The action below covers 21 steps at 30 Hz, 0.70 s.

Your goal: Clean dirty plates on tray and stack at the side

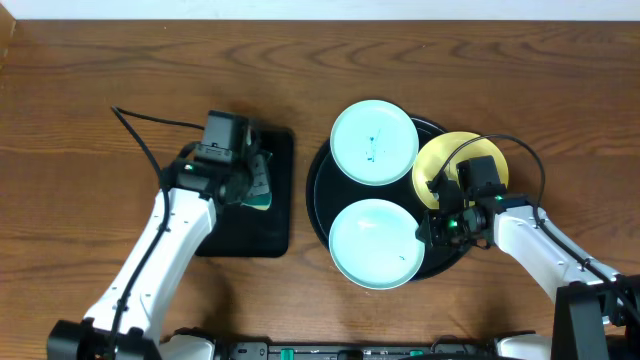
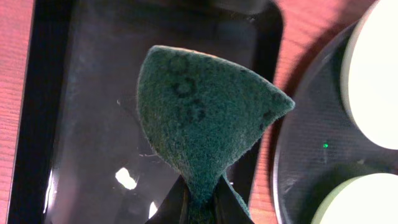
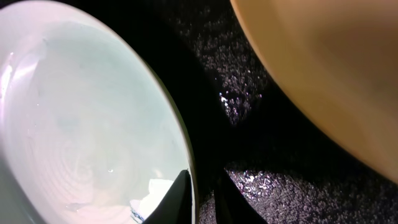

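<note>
The round black tray holds three plates. The far mint plate has a dark smear in its centre. The near mint plate sits at the tray's front. The yellow plate lies at the right, partly under my right arm. My left gripper is shut on a green sponge above the rectangular black tray. My right gripper straddles the right rim of the near mint plate, one finger inside, one outside, not yet closed on the rim. The yellow plate is beside it.
The rectangular black tray lies left of the round tray on the wooden table. Cables run from both arms. In the left wrist view the round tray and both mint plates are at the right.
</note>
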{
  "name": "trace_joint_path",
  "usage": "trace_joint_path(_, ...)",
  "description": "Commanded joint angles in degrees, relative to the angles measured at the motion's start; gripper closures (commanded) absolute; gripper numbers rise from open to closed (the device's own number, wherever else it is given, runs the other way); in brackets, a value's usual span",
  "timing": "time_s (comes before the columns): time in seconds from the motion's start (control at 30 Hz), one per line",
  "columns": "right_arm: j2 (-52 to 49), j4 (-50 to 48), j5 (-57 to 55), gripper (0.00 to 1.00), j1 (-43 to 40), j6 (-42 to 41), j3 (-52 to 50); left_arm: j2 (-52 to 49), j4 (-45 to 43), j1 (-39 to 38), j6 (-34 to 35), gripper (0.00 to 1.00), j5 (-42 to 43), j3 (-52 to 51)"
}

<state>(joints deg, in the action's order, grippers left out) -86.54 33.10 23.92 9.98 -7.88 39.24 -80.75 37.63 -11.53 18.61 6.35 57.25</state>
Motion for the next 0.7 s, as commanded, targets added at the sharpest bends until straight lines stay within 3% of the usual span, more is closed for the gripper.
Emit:
trace_joint_path(0.0, -0.1, -0.2, 0.1, 0.89, -0.1, 0.2, -0.5, -4.8, 0.0, 3.3, -3.8, 0.93, 2.3, -1.8)
trace_joint_path(0.13, -0.1, -0.2, 0.1, 0.89, -0.1, 0.2, -0.5, -11.6, -1.4, 3.8, -9.2, 0.93, 8.7, -1.8)
trace_joint_path(0.33, -0.1, -0.2, 0.1, 0.89, -0.1, 0.2, -0.5, -21.6, -3.5, 3.8, -9.6, 0.91, 9.5, -1.8)
trace_joint_path(0.4, -0.1, -0.4, 0.1, 0.89, -0.1, 0.2, -0.5, -21.9, -3.9, 3.8, -9.6, 0.83, 9.5, -1.8)
trace_joint_path(0.47, -0.1, -0.8, 0.2, 0.92, -0.1, 0.2, -0.5, -21.2, -4.0, 3.8, -9.6, 0.83, 9.5, -1.5)
trace_joint_path(0.5, -0.1, -1.1, 0.2, 0.99, -0.1, 0.2, -0.5, -20.7, -3.8, 3.8, -9.6, 0.84, 9.5, -1.2)
trace_joint_path(0.53, -0.1, -1.5, 0.2, 0.99, -0.1, 0.2, -0.5, -19.8, -3.6, 3.8, -9.6, 0.92, 9.5, -0.8)
trace_joint_path(0.67, 0.0, -2.6, 0.2, 0.99, -0.1, 0.2, -0.5, -13.7, -3.4, 3.8, -9.6, 0.93, 9.5, -0.3)
